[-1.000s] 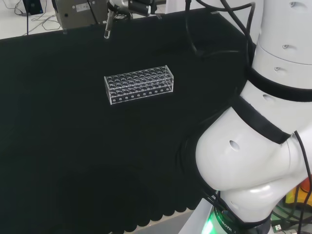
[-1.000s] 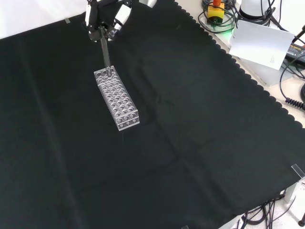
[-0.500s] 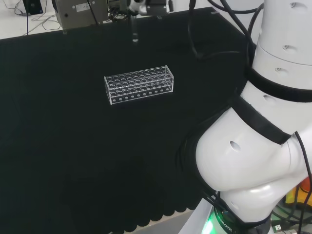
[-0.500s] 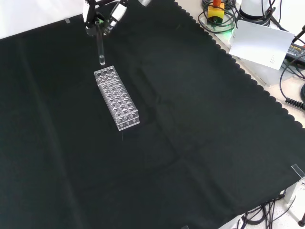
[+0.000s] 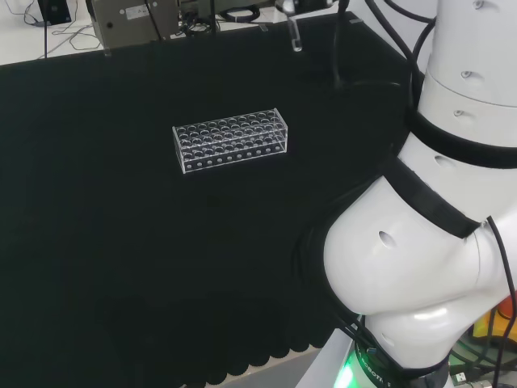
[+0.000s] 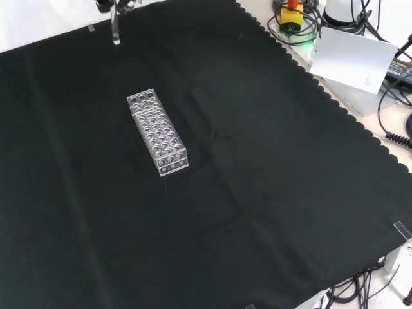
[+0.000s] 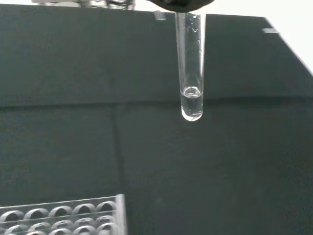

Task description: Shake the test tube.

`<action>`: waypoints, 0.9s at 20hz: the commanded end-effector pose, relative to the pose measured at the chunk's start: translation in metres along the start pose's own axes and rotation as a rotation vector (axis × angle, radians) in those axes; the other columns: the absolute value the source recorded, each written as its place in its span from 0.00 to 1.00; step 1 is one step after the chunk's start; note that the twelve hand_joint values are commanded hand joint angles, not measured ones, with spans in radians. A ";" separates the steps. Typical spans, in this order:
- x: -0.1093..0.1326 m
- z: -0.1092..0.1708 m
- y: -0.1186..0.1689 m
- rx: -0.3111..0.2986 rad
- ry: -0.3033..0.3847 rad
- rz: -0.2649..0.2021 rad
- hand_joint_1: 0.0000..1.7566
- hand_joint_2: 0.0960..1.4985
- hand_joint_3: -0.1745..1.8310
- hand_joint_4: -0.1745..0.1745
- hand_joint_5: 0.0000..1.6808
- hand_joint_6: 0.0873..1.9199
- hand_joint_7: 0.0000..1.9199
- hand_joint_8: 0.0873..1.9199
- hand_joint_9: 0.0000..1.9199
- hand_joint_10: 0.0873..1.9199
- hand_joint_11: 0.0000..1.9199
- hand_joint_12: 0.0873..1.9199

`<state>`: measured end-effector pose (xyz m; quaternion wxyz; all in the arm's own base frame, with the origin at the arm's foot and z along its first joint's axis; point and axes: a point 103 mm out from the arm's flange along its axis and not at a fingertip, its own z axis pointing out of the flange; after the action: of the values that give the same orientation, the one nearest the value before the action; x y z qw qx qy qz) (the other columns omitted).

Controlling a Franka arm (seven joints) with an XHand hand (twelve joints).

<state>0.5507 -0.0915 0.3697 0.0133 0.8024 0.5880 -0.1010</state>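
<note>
Test tube [image 7: 190, 73] hangs upright below the hand [image 7: 181, 4], a little clear liquid at its tip, well above the rack [image 6: 157, 132]; finger closure cannot be told.

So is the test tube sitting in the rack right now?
No, the test tube hangs in the air, apart from the rack on the cloth.

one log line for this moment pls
robot hand: holding clear glass test tube | tube: upright, a little clear liquid at its bottom, lifted clear of clear plastic rack | phase: shake
</note>
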 end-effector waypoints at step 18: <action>0.114 -0.003 -0.016 0.165 0.536 -0.085 0.80 0.69 0.09 0.00 0.63 0.24 0.57 0.58 0.56 0.43 0.66 0.44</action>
<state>0.5593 -0.0314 0.3571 -0.1220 0.8036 0.5825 -0.0006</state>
